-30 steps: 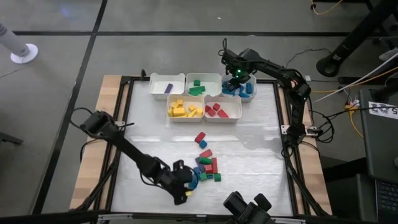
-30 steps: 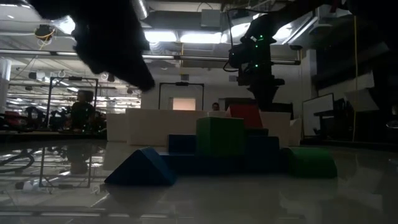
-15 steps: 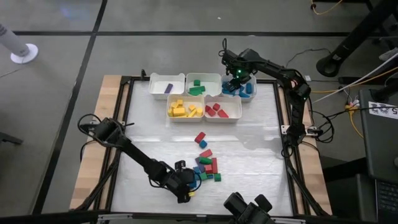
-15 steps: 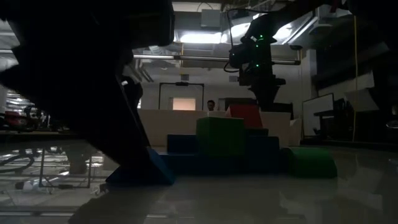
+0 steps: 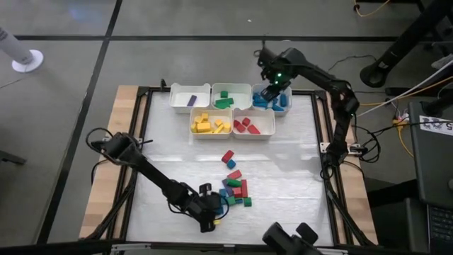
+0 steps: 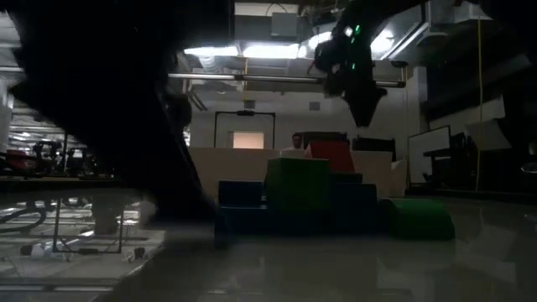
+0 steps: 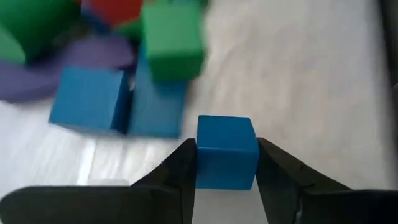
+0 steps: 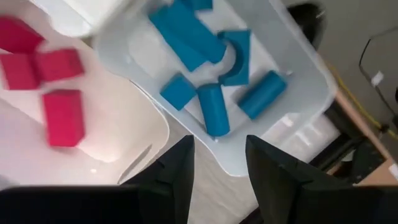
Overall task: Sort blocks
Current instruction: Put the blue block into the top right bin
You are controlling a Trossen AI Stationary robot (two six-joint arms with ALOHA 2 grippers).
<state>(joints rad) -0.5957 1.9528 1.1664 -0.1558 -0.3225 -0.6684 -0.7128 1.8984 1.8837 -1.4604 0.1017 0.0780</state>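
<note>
A solid blue cube block (image 7: 226, 151) sits between dark fingers (image 7: 179, 171). At its 11 o'clock lie a plain green block (image 7: 172, 38), two blue blocks (image 7: 89, 99) and a purple piece (image 7: 93, 55). Elsewhere, a white plastic bin (image 8: 292, 93) holds blue blocks (image 8: 211, 109); its neighbour holds red blocks (image 8: 62, 117).

Five white rectangular plastic bins (image 5: 191, 91) sit at the table's far side: three in a back row, two touching in front. Small solid toy blocks (image 5: 236, 190) lie piled near the front edge, a couple more (image 5: 227, 156) between pile and bins. Left gripper (image 5: 214, 210) is at the pile's left edge, fingers either side of a blue cube block (image 7: 226, 152) (touching both). Right gripper (image 5: 268, 91) hangs over the back row's right bin (image 8: 292, 56).
</note>
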